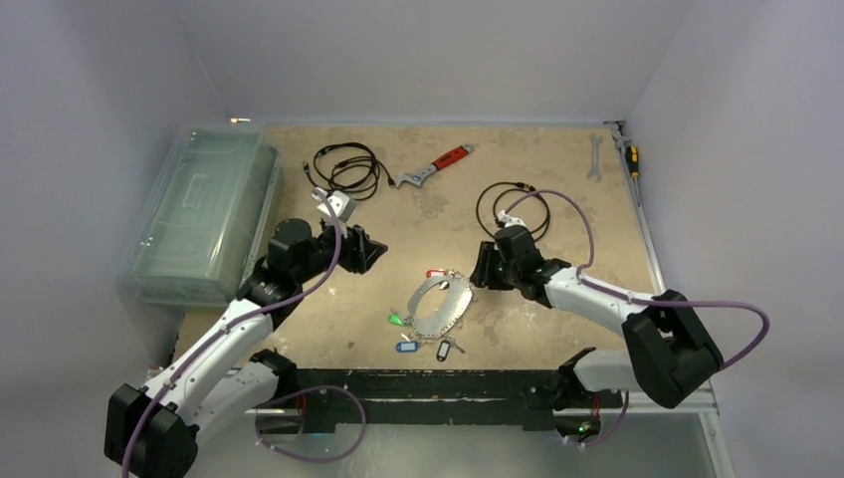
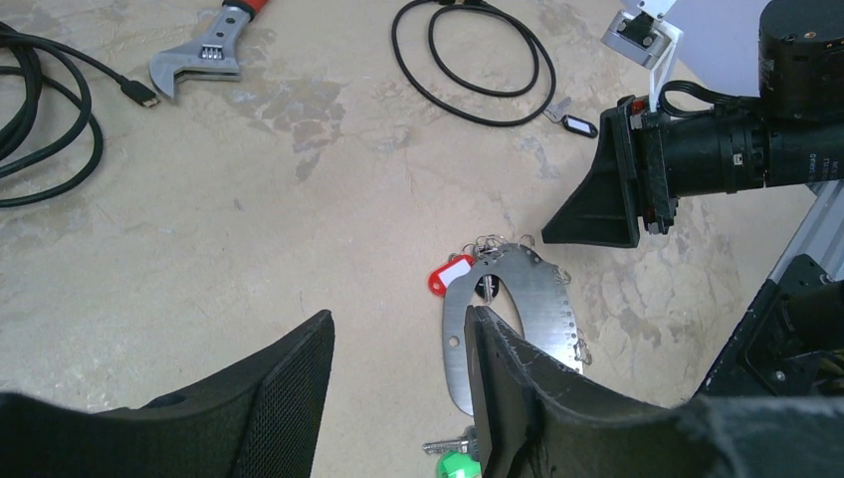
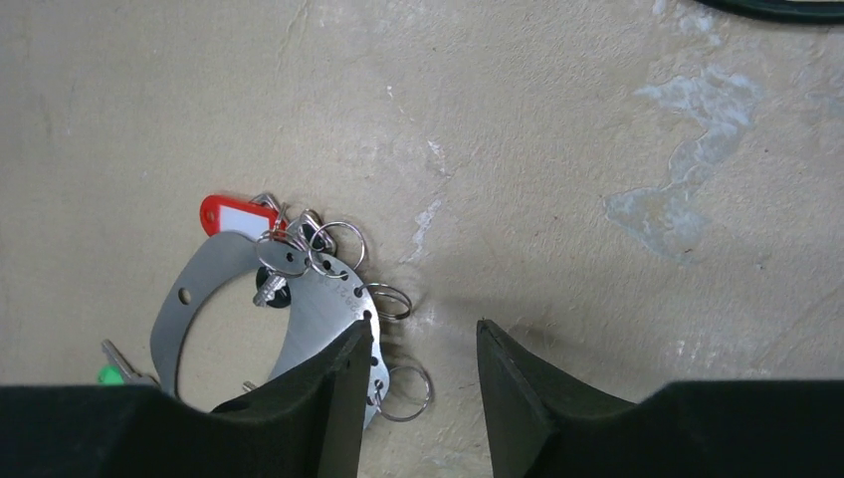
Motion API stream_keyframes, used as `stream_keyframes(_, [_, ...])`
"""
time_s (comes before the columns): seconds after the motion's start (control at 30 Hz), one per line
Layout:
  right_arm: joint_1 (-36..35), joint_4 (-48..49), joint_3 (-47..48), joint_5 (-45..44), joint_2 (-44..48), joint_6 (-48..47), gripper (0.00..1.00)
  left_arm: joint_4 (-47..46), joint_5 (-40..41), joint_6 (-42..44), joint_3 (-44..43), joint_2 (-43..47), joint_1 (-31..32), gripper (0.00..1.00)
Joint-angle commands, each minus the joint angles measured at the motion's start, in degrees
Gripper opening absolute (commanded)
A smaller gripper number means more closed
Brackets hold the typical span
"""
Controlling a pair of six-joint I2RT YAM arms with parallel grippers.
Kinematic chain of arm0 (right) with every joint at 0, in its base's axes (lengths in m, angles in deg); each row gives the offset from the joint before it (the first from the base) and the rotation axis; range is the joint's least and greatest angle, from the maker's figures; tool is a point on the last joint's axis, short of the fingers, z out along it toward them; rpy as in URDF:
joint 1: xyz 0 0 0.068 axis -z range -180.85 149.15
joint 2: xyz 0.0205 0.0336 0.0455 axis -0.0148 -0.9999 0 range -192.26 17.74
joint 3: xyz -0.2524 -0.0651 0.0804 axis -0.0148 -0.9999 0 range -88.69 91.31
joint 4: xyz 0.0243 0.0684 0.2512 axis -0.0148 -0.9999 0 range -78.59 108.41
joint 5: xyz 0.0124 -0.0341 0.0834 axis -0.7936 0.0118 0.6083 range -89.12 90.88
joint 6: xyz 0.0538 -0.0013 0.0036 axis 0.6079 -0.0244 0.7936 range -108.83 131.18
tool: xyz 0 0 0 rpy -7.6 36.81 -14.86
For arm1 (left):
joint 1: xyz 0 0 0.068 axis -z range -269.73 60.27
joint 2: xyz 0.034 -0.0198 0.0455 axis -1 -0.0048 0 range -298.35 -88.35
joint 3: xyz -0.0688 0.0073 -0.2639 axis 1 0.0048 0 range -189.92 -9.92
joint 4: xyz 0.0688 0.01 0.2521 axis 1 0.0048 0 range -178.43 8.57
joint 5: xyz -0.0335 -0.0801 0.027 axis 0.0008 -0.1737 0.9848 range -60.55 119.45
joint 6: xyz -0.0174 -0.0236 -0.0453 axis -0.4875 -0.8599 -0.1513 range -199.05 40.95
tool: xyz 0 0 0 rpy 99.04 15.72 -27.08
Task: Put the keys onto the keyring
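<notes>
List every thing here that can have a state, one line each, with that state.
left claw, open, empty.
right claw, open, empty, one finger over the keyring's edge.
keyring, lying flat on the table.
red-tagged key, seemingly hooked on the keyring.
green-tagged key, loose beside the keyring.
blue-tagged key, loose on the table.
dark-tagged key, loose on the table.
</notes>
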Motion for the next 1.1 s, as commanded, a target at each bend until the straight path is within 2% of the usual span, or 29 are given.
stream_keyframes(0.0, [-0.2, 2.4, 1.7, -1.5, -1.9, -5.0, 0.44, -0.6, 0.6, 1.4, -2.8, -0.4, 0.4, 0.49])
stream_keyframes(0.17, [-0.3, 1.8, 2.8, -1.3, -4.6, -7.5, 0.40, -0.5, 0.5, 1.5, -2.7, -0.5, 0.6, 0.48])
stream_keyframes(0.73, [-2.4, 0.6, 6.9, 2.1, -11.0, -11.3, 0.38, -0.2, 0.9, 1.8, -2.7, -0.2, 0.7, 0.46])
stream_keyframes(0.97, [-3.6, -0.2, 7.7, 0.7, -13.0, -11.1, 0.27, -0.1, 0.8, 1.8, -2.7, -0.2, 0.9, 0.45])
stream_keyframes(1.07, [-4.3, -0.7, 8.2, -0.4, -14.2, -11.1, 0.25, -0.1, 0.9, 1.8, -2.7, -0.2, 0.9, 0.45])
